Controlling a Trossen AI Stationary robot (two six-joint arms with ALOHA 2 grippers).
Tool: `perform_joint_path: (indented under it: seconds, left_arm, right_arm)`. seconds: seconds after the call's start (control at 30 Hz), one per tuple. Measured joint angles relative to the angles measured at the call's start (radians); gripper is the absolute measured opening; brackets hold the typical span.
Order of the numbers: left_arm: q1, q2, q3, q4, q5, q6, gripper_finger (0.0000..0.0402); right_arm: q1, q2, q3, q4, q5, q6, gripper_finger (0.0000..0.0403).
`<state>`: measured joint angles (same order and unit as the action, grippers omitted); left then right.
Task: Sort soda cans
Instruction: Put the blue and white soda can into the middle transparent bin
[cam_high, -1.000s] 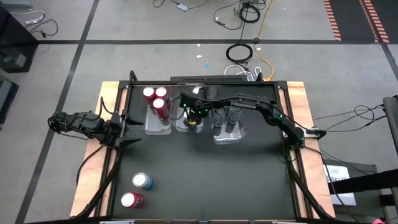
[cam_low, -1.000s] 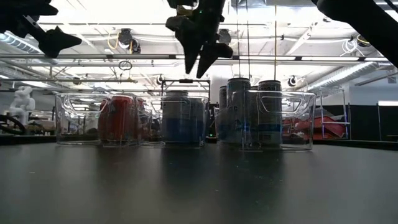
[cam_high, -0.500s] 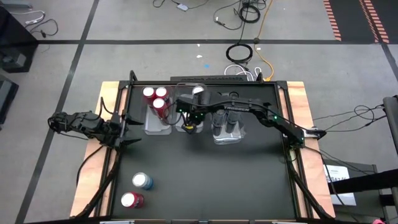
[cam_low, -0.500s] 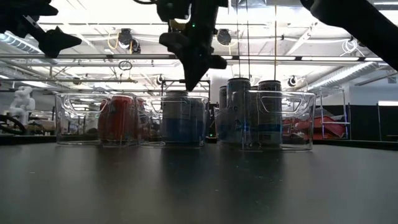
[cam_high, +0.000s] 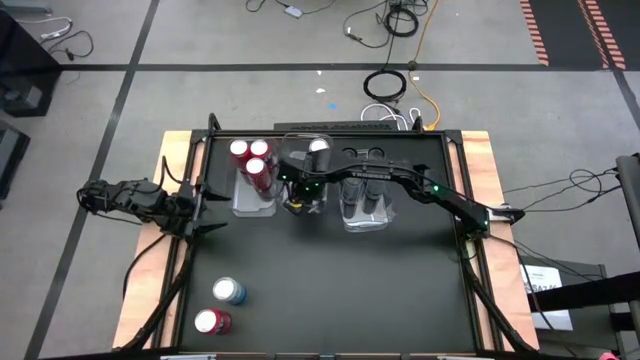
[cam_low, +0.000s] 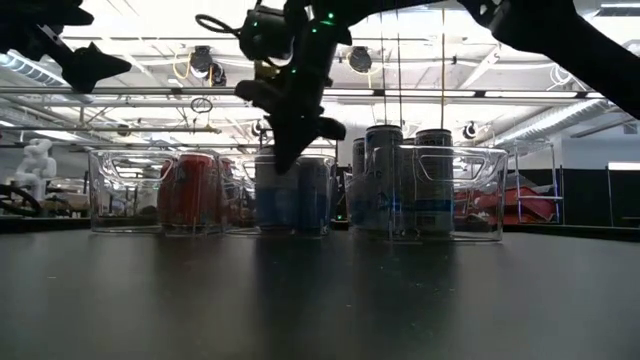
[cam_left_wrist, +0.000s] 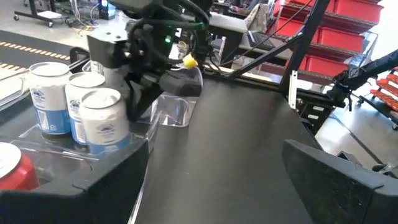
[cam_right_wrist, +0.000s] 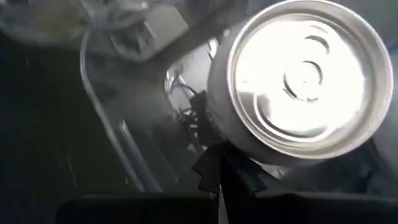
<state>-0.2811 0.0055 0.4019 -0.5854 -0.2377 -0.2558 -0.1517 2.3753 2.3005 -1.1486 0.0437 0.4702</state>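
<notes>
- Soda cans: the right gripper (cam_high: 297, 200) hangs over the middle clear tray (cam_high: 303, 203), its fingers (cam_right_wrist: 219, 174) pressed together and holding nothing; in the right wrist view a silver can top (cam_right_wrist: 309, 78) lies just beyond the fingertips.
- In the low view the same gripper (cam_low: 283, 158) points down in front of the blue-and-silver cans (cam_low: 292, 195) standing in that middle tray.
- One more blue-and-silver can (cam_high: 319, 150) shows in the high view at the far end of that tray, beside the right arm.
- Left tray (cam_high: 252, 205): red cans (cam_high: 250, 158) stand grouped at its far end.
- Right tray (cam_high: 366, 217): dark grey cans (cam_high: 367, 192) stand upright inside.
- Near the front left of the table (cam_high: 350, 290), well apart from the trays, a blue-and-silver can (cam_high: 229, 291) and a red can (cam_high: 212, 322) stand just beside each other.
- The left gripper (cam_high: 203, 209) waits at the table's left edge with fingers spread, gripping nothing.
</notes>
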Motion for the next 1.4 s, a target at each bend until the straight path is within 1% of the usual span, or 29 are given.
perform_joint_path:
  seconds: [0.13,0.37,0.43,0.57,0.73,0.9,1.13,1.27,1.4]
  left_arm:
    - [0.0,0.0,0.0,0.0,0.0,0.0,0.0377]
    - [0.0,0.0,0.0,0.0,0.0,-0.001,0.0377]
    - [0.0,0.0,0.0,0.0,0.0,-0.001,0.0377]
    - [0.0,0.0,0.0,0.0,0.0,-0.001,0.0377]
    - [0.0,0.0,0.0,0.0,0.0,-0.001,0.0377]
    - [0.0,0.0,0.0,0.0,-0.001,0.0,0.0377]
    - [0.0,0.0,0.0,0.0,-0.001,0.0,0.0377]
    - [0.0,0.0,0.0,0.0,-0.001,0.0,0.0377]
    - [0.0,0.0,0.0,0.0,-0.001,0.0,0.0377]
  right_arm:
    - [-0.009,0.003,0.001,0.097,0.002,-0.002,0.0]
    - [-0.017,0.016,0.0,0.097,0.001,-0.008,0.0]
    - [-0.018,0.015,0.0,0.095,-0.034,-0.003,0.0]
    - [-0.011,0.015,0.0,0.031,-0.068,0.004,0.0]
    - [-0.002,0.023,0.0,-0.053,-0.067,-0.012,0.0]
    - [-0.005,0.062,-0.004,-0.035,-0.039,-0.022,0.0]
    - [-0.001,0.09,-0.004,0.091,0.058,0.012,0.0]
    - [-0.001,0.092,-0.005,0.154,0.067,0.012,0.0]
    - [-0.001,0.092,-0.005,0.177,0.075,0.007,0.0]
